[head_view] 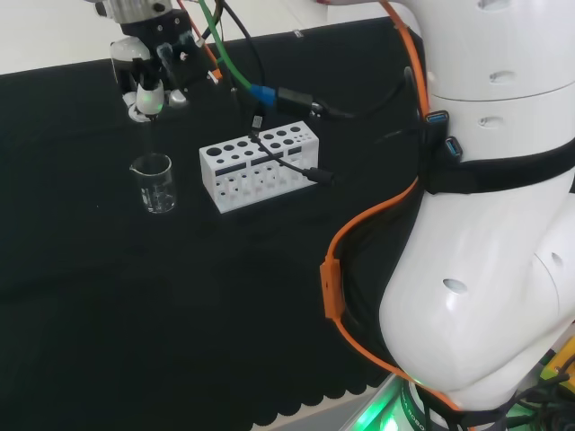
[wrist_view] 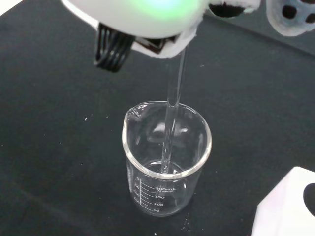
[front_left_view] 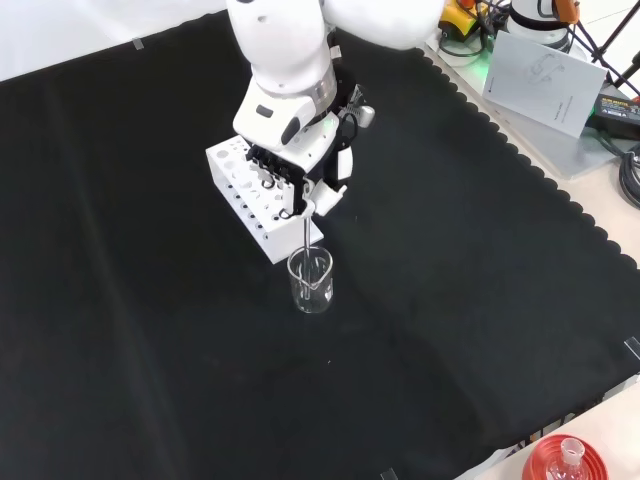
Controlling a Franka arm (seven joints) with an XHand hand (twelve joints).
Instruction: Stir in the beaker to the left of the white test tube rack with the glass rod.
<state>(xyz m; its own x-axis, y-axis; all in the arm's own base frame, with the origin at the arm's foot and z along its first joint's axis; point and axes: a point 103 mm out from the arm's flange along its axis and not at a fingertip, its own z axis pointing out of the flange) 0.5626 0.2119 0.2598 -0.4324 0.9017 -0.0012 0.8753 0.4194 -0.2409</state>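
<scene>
Clear glass is what the beaker (head_view: 154, 182) is made of; it is placed upright on the black cloth (head_view: 108, 305), just left of the white test tube rack (head_view: 259, 165) in the head view and nearer than the rack in the front view. The glass rod (wrist_view: 173, 115) is held almost upright by the hand (head_view: 148, 67), whose fingers are curled around its upper end. The lower end of the rod is inside the beaker, near the middle.
</scene>
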